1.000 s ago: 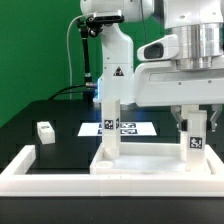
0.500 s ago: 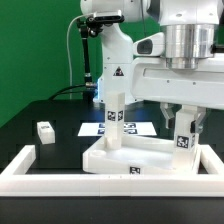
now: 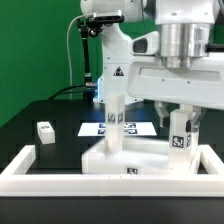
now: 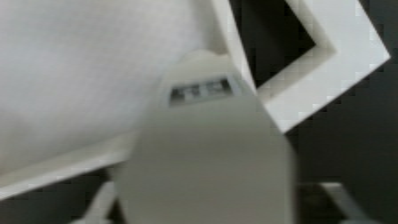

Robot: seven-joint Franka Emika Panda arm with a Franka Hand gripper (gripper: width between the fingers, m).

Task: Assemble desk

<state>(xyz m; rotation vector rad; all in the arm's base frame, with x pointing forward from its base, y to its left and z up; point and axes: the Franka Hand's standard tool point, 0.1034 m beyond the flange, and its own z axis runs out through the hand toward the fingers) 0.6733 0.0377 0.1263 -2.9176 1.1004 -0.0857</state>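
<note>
The white desk top [image 3: 150, 158] lies flat inside the border wall, and two white legs stand upright on it. One leg [image 3: 113, 118] rises at its far corner towards the exterior view's left. The other leg [image 3: 180, 140] stands at the corner towards the exterior view's right, between the fingers of my gripper [image 3: 180, 124]. In the wrist view this leg [image 4: 205, 140] fills the middle, with the desk top [image 4: 89, 85] below it. The gripper [image 4: 214, 196] straddles it, a dark gap showing beside one finger [image 4: 331, 192]. The jaws look open, loose around the leg.
A loose white leg [image 3: 45, 132] lies on the black table towards the exterior view's left. The marker board [image 3: 132, 127] lies behind the desk top. A low white border wall [image 3: 60, 178] runs along the front. The robot's base [image 3: 112, 60] stands at the back.
The desk top and the leg in the gripper shifted towards the exterior view's left and turned a little. The fingers have stayed about as far apart around that leg.
</note>
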